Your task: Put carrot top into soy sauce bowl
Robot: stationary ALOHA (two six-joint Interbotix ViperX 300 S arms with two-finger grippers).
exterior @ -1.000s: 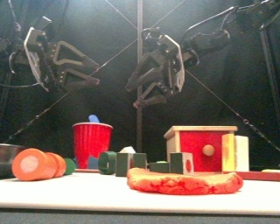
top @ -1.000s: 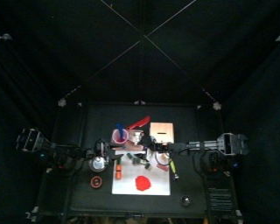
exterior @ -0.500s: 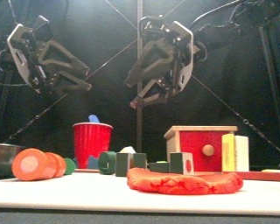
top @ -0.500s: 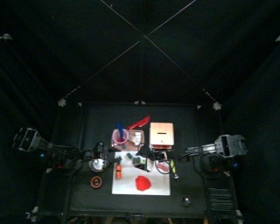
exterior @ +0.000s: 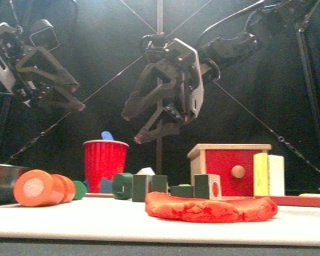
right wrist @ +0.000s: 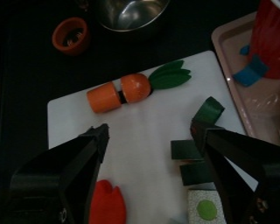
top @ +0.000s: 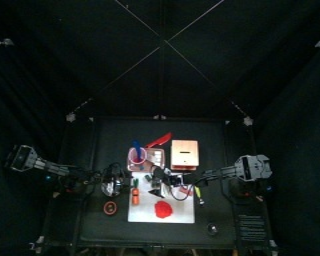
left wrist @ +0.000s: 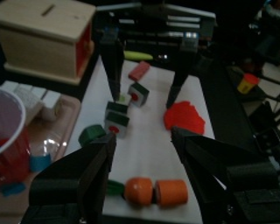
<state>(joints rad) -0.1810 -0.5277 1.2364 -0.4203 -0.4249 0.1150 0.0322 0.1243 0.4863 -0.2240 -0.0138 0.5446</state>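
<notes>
Carrot on the white board, both end effectors above it, empty.

The carrot (right wrist: 133, 87) lies flat, its green top (right wrist: 171, 73) pointing toward the back of the table. The right end effector (right wrist: 154, 144) hovers nearer, jaws spread; the left end effector (left wrist: 143, 157) hangs released too.

The top view looks down at a slant from far above the small black table (top: 89, 205). The front view sits level at its edge, close. Both wrist views look down nearby, sharing the orange carrot (right wrist: 119, 92) on the white board (left wrist: 149, 149).
</notes>
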